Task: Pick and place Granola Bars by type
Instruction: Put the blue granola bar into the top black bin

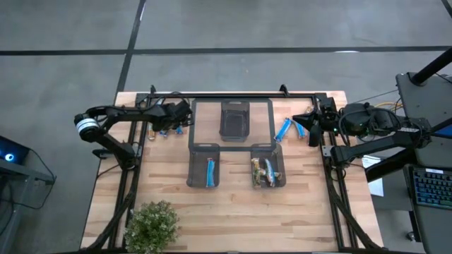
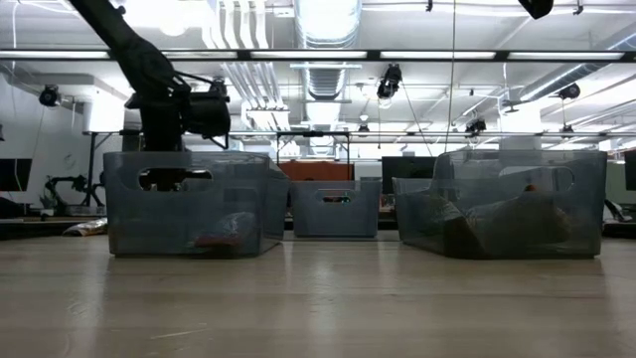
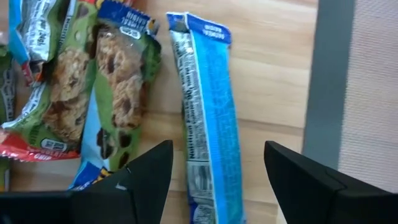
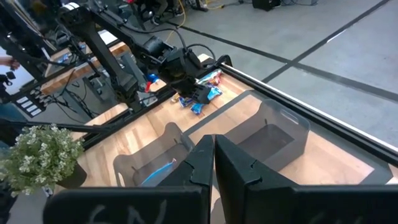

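I've got my left gripper (image 3: 214,177) partly open over the slim bright-blue foil-wrapped bar (image 3: 205,118) at the desk's back-left edge, so I'd centre, drop straight, pinch mid-length, while my right gripper (image 4: 213,165) waits shut at the back-right.

Granola bars are scattered in a few spots. There's a small heap (image 1: 164,130) at the table's left edge, and up close it's a long bright blue bar (image 3: 208,118) lying flat on the wood, just beside a couple of green-wrapped chocolate chip ones (image 3: 121,93). Two more blue bars (image 1: 291,128) lie loose on the right side. One blue bar (image 1: 210,173) lies in the front left bin, and a mixed brownish-and-blue bunch (image 1: 264,171) sits in the front right bin
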Controlling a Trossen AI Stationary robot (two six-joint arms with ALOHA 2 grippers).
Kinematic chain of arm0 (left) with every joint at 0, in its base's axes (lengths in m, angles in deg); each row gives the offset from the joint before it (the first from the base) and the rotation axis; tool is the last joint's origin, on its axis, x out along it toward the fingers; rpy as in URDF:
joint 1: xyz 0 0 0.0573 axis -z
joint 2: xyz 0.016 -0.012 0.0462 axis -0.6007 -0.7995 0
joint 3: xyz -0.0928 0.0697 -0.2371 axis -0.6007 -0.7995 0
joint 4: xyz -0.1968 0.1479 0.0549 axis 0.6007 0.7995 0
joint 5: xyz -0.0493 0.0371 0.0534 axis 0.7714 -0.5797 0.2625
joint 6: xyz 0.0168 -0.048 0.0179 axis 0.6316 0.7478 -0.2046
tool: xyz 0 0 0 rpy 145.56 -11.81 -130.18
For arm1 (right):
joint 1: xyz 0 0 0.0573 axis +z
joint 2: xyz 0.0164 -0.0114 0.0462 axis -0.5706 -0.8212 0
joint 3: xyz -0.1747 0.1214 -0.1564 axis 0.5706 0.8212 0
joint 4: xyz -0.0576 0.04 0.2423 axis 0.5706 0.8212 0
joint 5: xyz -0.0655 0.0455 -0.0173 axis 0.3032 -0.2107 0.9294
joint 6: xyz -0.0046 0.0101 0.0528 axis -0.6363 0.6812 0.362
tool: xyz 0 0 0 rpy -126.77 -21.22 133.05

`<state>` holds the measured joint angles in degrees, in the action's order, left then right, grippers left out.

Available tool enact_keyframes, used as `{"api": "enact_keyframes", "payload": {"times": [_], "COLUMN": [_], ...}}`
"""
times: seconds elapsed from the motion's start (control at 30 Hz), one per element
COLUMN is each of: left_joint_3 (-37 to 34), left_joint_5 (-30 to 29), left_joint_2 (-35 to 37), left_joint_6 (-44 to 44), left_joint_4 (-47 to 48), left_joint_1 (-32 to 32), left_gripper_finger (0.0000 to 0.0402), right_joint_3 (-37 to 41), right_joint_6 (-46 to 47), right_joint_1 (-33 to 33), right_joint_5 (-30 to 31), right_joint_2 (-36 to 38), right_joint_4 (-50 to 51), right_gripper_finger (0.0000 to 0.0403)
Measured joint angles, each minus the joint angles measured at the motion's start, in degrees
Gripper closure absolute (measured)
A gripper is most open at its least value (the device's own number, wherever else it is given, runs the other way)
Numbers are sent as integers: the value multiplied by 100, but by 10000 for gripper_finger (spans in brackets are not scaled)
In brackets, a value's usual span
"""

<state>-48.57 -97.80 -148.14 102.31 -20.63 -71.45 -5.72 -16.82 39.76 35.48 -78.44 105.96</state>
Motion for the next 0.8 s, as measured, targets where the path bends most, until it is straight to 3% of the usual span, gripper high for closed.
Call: {"api": "enact_keyframes", "payload": {"times": [0.8], "left_joint_3": [-192], "left_joint_5": [-58], "left_joint_2": [-303], "left_joint_6": [-36], "left_joint_4": [-404], "left_joint_1": [2], "left_gripper_finger": [175], "right_joint_3": [-2], "right_joint_6": [69], "right_joint_1": [0], "right_joint_5": [9], "right_joint_2": [-103], "right_joint_4": [-3], "right_gripper_finger": [394]}}
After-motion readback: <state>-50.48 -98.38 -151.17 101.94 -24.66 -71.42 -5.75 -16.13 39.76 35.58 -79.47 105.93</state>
